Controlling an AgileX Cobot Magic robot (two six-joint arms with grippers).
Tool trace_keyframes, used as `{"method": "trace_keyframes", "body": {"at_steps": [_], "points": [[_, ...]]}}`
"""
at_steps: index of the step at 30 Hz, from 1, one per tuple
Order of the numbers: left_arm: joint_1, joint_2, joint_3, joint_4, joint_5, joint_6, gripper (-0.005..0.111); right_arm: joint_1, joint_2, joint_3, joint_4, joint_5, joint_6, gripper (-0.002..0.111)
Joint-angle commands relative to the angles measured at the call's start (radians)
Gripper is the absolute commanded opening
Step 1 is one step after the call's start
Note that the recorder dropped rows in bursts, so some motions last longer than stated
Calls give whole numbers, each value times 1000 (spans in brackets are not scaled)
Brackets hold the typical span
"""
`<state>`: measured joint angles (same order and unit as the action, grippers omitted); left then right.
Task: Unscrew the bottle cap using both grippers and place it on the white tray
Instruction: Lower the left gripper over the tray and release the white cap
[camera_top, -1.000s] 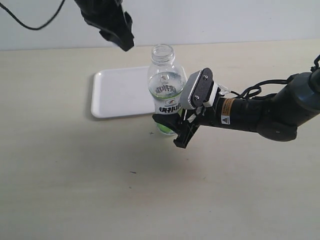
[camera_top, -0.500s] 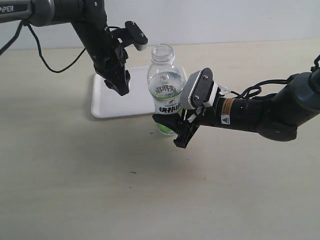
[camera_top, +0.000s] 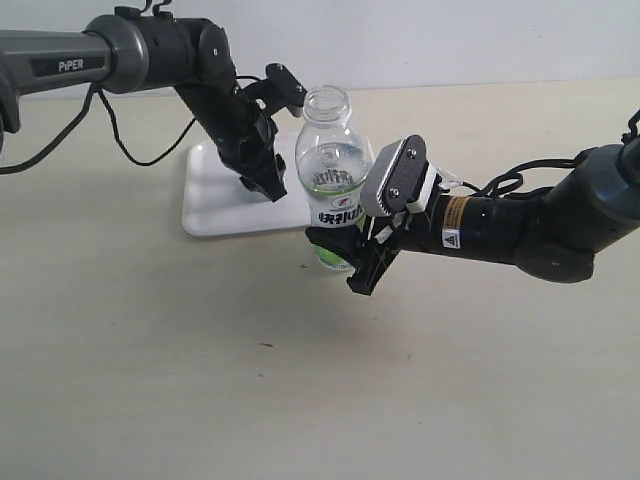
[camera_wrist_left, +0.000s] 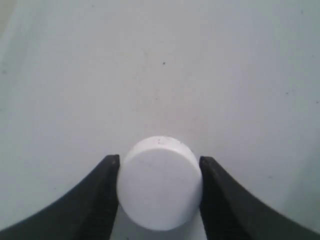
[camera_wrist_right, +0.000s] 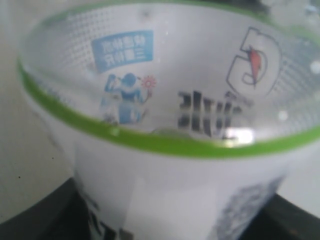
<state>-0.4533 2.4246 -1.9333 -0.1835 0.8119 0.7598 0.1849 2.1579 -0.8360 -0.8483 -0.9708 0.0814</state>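
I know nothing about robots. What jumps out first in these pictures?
An open clear bottle stands upright on the table, its lower part clamped by the right end effector. Beside it, the left end effector hangs low over the white tray, pinching the small white bottle cap.

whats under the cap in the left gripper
The white tray lies under the bottle cap held in the left gripper. The spot directly beneath is covered, so whether it touches cannot be told.
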Motion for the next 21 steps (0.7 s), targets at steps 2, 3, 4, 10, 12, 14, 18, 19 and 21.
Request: {"method": "trace_keyframes", "body": {"at_steps": [2, 3, 4, 10, 12, 14, 18, 19, 21], "points": [[-2, 11, -8, -14, -29, -10, 0, 2, 5, 0, -18, 61, -4, 0], [0, 11, -8, -14, -45, -19, 1, 2, 5, 0, -18, 61, -4, 0], [0, 11, -8, -14, -48, -19, 4, 2, 5, 0, -18, 61, -2, 0], [0, 11, -8, -23, -46, -34, 77, 2, 5, 0, -16, 61, -2, 0], [0, 9, -8, -10, -55, -34, 76, 2, 5, 0, -19, 61, -2, 0], [0, -16, -8, 24, -48, -34, 76, 2, 5, 0, -15, 61, -2, 0], [0, -105, -8, 61, 85, -43, 75, 2, 5, 0, -13, 59, -2, 0], [0, -121, -8, 72, 103, -62, 70, 2, 5, 0, -13, 59, -2, 0], [0, -152, -8, 94, 133, -90, 52, 2, 5, 0, -18, 59, -2, 0]]}}
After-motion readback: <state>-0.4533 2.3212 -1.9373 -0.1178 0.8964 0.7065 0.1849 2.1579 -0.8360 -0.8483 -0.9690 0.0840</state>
